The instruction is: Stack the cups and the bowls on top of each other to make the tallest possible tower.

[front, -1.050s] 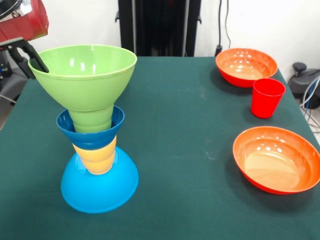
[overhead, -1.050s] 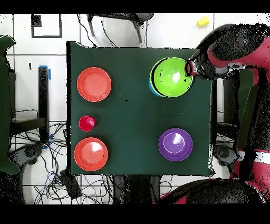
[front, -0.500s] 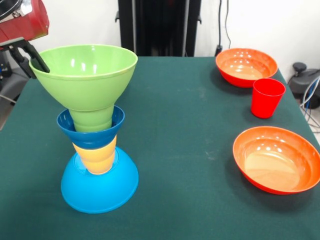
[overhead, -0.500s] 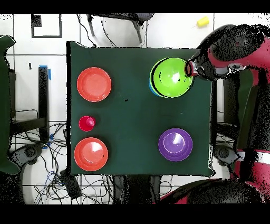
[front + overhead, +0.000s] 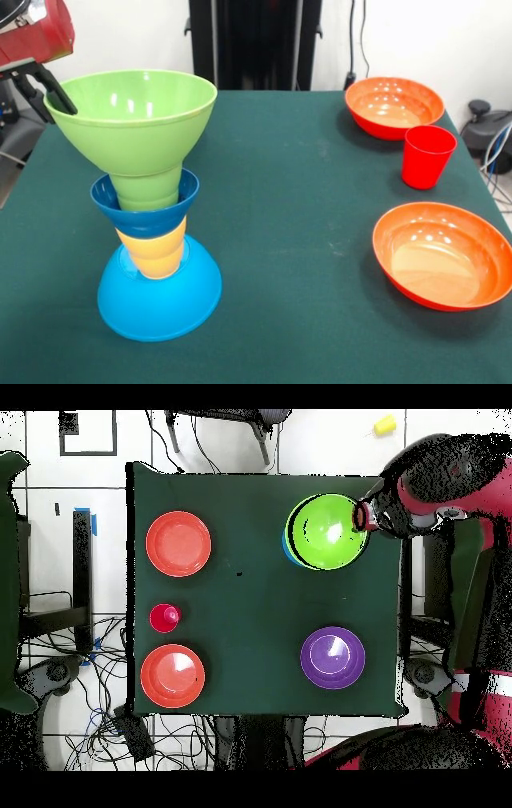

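Observation:
The tower stands at the table's left in the front view. An upturned light-blue bowl (image 5: 158,300) is its base, then a yellow cup (image 5: 152,250), a small dark-blue bowl (image 5: 144,214) and a green cup (image 5: 144,188). A wide green bowl (image 5: 132,112) sits on top. My gripper (image 5: 58,96) is shut on that bowl's left rim, one black finger reaching over the edge. From overhead, the gripper (image 5: 358,516) pinches the right rim of the green bowl (image 5: 325,532). A red cup (image 5: 427,156) and two orange bowls (image 5: 394,106) (image 5: 444,254) sit apart at the right.
A purple bowl (image 5: 332,656) rests upright on the green table (image 5: 250,584), below the tower in the overhead view. The red cup (image 5: 164,617) stands between the orange bowls (image 5: 178,542) (image 5: 172,674). Cables lie on the floor around the table.
The green bowl and my gripper shifted a few pixels sideways and back, ending slightly higher and to the left in the front view. Everything else is still.

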Motion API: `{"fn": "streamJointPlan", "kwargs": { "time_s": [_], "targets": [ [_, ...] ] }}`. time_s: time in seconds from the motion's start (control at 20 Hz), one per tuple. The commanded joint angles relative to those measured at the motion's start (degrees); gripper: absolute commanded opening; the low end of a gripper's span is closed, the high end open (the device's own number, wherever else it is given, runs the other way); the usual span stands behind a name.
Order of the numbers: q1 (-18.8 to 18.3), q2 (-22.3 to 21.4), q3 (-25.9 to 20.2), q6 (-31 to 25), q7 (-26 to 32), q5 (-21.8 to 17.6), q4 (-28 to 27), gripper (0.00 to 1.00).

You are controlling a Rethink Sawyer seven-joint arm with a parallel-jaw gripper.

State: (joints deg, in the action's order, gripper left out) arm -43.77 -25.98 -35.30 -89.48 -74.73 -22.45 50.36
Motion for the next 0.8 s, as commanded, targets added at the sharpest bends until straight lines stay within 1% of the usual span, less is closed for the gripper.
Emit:
{"fn": "streamJointPlan", "kwargs": {
  "time_s": [0.05,0.35,0.8],
  "targets": [
    [0.1,-0.7,-0.7,0.6,8.4,0.3,4.5,0.00],
    [0.6,0.0,-0.6,1.0,8.0,0.5,3.5,0.00],
    [0.5,0.1,-0.8,2.5,7.4,1.0,4.1,0.00]
  ]
}}
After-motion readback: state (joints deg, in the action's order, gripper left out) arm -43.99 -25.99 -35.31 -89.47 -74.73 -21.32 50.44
